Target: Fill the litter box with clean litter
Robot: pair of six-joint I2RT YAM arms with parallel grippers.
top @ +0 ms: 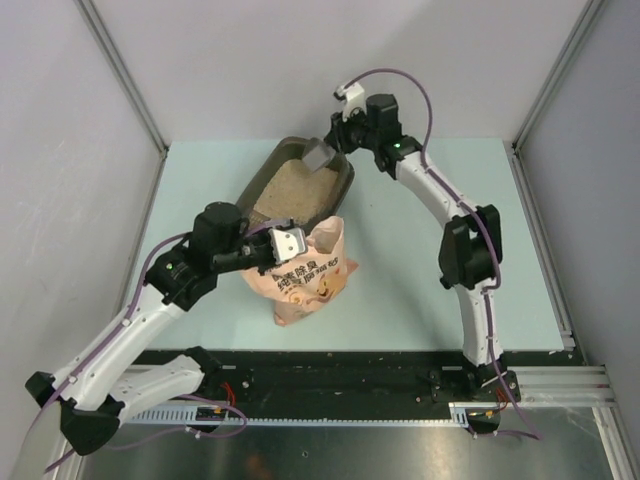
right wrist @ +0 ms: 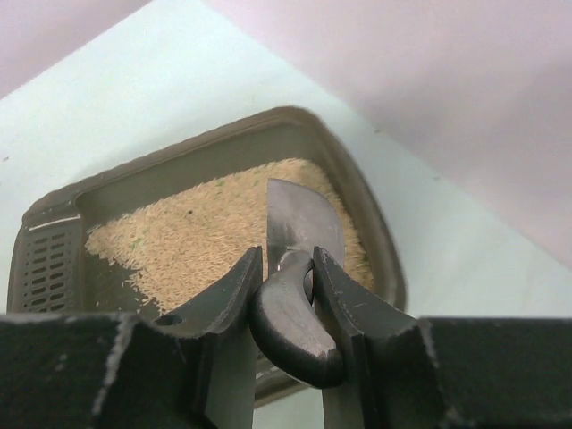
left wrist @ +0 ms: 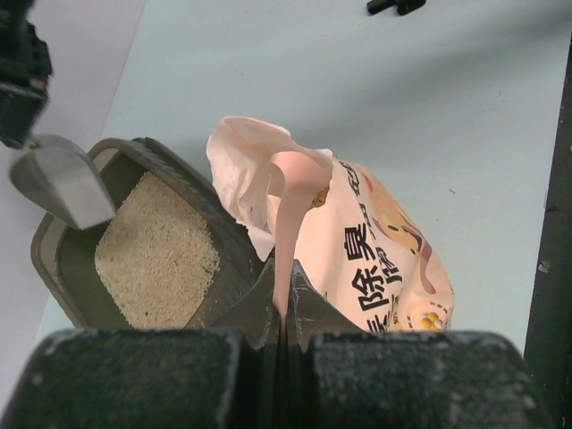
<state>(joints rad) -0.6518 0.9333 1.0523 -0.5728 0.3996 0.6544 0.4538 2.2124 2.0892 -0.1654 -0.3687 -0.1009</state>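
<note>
Pinching the litter bag (left wrist: pixel 375 259) rim in the clenched left tool (left wrist: pixel 284 304), probably against spilling; grasping the metal scoop (right wrist: pixel 299 219) in the right tool (right wrist: pixel 284 277) above the clean litter (right wrist: pixel 197 232) in the litter box (right wrist: pixel 54 259), probably for levelling.

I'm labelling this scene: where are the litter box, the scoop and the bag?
litter box (right wrist: pixel 45 264): right wrist view, slotted end wall.
scoop (left wrist: pixel 63 183): left wrist view, middle of the blade.
bag (top: pixel 315 280): top view, printed front.
</note>
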